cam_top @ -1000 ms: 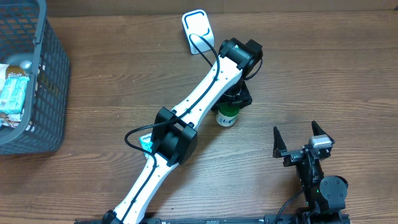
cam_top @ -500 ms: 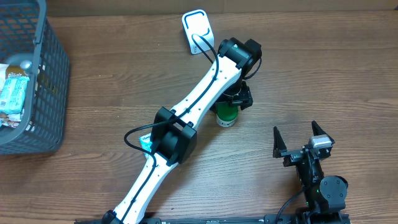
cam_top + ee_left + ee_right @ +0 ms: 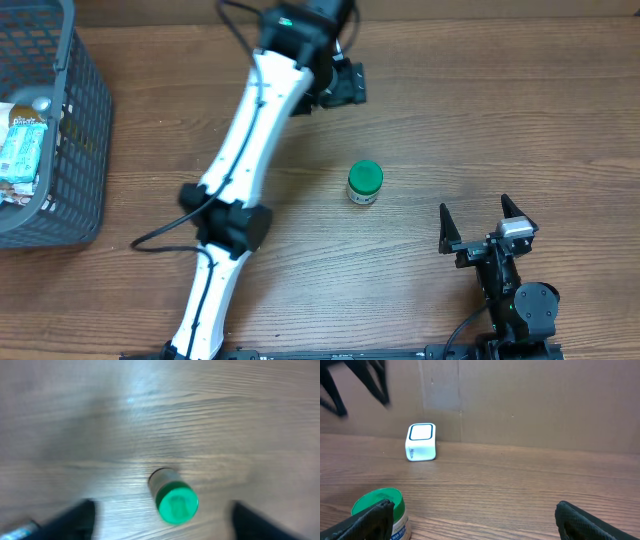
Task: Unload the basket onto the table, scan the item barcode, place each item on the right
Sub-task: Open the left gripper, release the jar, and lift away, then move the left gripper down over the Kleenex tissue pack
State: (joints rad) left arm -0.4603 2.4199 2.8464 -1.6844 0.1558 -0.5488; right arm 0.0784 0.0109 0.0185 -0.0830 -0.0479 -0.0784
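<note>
- Grey basket (image 3: 88, 130) at the tabletop's left edge, cut off by the frame, holds packets (image 3: 20, 150); their labels are too small to read.
- Green-lidded jar (image 3: 365, 183) stands upright mid-tabletop (image 3: 450, 110), well apart from both grippers.
- Left gripper (image 3: 347, 84) hangs over the far side, jaws apart, empty; its own view is blurred.
- Right gripper (image 3: 474, 208) sits near the front edge, jaws wide apart, empty.
- Scanner (image 3: 421, 442) shows only from the right wrist; from above it is hidden.
</note>
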